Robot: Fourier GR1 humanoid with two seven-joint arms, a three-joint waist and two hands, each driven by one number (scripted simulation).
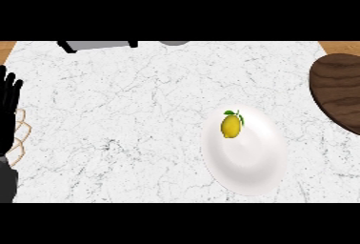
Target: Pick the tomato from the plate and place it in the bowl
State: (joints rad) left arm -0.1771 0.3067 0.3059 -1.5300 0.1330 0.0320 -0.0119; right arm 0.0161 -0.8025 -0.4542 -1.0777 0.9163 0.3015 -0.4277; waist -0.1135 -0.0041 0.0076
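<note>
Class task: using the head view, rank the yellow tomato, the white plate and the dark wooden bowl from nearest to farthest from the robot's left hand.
Measured from the left hand, resting open at the left edge:
1. White plate, right of centre; its left rim comes closest.
2. Yellow tomato, on the plate's upper left part.
3. Dark wooden bowl, at the right edge.

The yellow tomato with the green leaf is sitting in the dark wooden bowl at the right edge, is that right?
No. The head view shows the yellow tomato with the green leaf sitting on the white plate. The dark wooden bowl at the right edge holds nothing visible.
</note>
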